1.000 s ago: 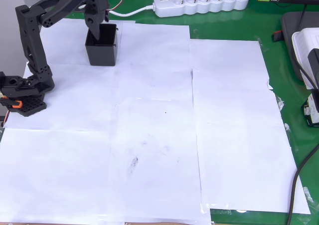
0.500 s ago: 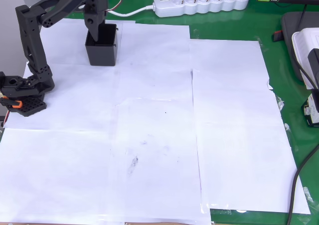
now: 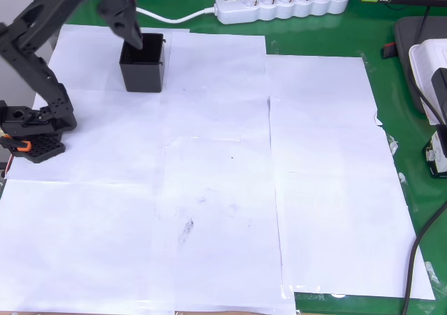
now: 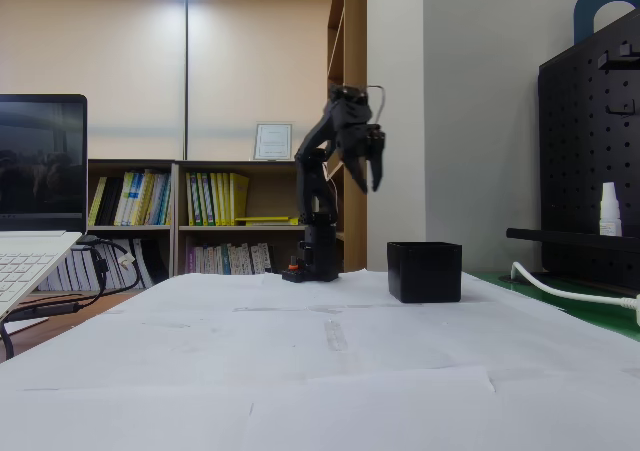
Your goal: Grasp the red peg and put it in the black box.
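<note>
My gripper (image 4: 371, 167) hangs spread and bare above the black box (image 3: 143, 66); its thin, light walls would likely tip easily.

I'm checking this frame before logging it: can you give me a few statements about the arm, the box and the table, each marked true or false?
1. The gripper hangs in the air, above the level of the black box. True.
2. The black box lies tipped on its side. False: it stands upright on the white paper.
3. A white power strip lies along the far edge of the table in the overhead view. True.
4. The gripper's jaws are clamped on the box's rim. False: in the fixed view the gripper is clear of the box.
5. The red peg lies on the paper in the middle of the table. False: no peg is visible there.
</note>
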